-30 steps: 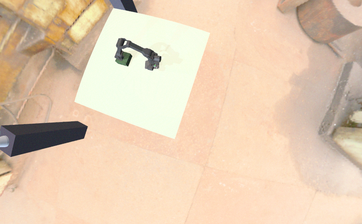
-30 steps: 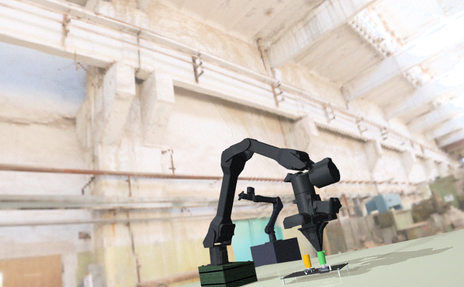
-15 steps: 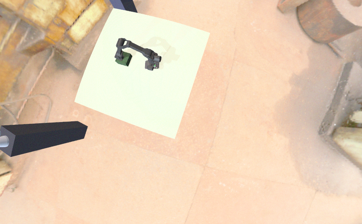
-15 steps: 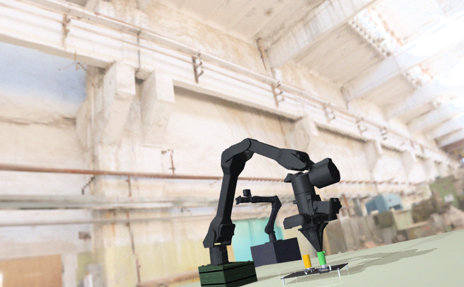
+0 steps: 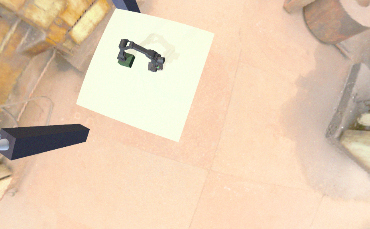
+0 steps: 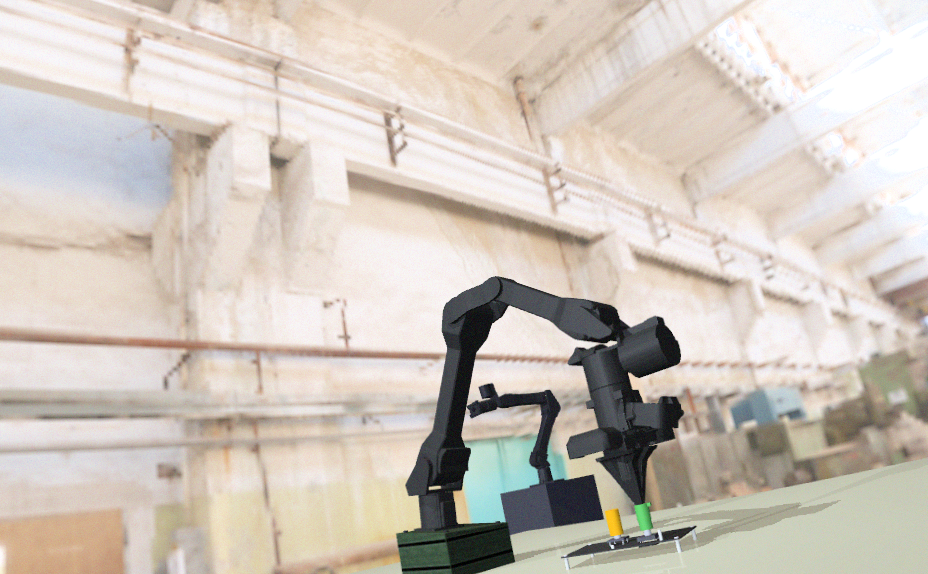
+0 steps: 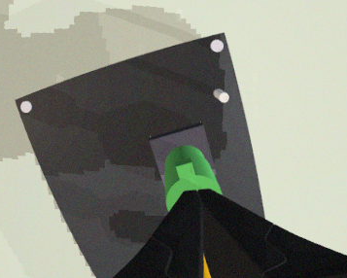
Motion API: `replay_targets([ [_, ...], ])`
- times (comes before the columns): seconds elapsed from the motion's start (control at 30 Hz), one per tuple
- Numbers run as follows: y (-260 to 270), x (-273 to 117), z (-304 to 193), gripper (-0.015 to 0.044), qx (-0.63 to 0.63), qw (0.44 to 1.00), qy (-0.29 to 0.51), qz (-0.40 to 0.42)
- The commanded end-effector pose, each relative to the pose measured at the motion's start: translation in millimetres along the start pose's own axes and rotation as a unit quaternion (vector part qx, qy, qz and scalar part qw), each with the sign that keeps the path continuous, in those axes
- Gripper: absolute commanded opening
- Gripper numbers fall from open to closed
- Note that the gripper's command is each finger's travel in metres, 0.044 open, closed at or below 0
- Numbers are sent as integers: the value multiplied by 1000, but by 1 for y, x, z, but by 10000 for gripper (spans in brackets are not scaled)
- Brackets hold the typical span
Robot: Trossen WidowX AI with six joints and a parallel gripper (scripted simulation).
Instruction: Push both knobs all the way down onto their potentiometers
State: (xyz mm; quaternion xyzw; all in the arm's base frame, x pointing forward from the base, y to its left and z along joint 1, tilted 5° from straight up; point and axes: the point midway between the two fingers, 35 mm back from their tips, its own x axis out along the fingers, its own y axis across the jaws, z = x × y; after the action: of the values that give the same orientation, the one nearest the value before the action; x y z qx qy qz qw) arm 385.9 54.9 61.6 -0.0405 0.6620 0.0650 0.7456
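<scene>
The circuit board (image 6: pixel 584 551) (image 7: pixel 76 131) stands on short legs. The green knob (image 6: pixel 643 518) (image 7: pixel 189 157) is upright on its potentiometer, and a short pale stretch of shaft shows below it in the exterior view. The orange knob (image 6: pixel 614 522) is upright beside it, with its lower end close to its potentiometer; only a sliver shows between the fingers in the wrist view. My gripper (image 6: pixel 641 501) (image 7: pixel 196 202) is shut and empty, its tips at the top of the green knob, seemingly touching it. The knob's contact face is partly hidden by the fingertips.
A pale post (image 7: pixel 222 95) stands near the board's edge. My arm's green base (image 5: pixel 126 60) (image 6: pixel 456 548) is on the same pale table (image 5: pixel 140 99). A second dark arm (image 6: pixel 544 435) on a dark box (image 6: pixel 549 505) stands farther back.
</scene>
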Motion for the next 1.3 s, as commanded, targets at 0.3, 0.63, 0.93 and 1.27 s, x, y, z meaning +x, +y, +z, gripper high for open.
replay_targets([
  [0.3,1,9,2,0,2,1000,1,2],
  [0.63,1,9,2,0,2,1000,1,2],
  [0.93,1,10,2,0,2,1000,1,2],
  [1.27,1,-2,3,0,2,1000,1,2],
])
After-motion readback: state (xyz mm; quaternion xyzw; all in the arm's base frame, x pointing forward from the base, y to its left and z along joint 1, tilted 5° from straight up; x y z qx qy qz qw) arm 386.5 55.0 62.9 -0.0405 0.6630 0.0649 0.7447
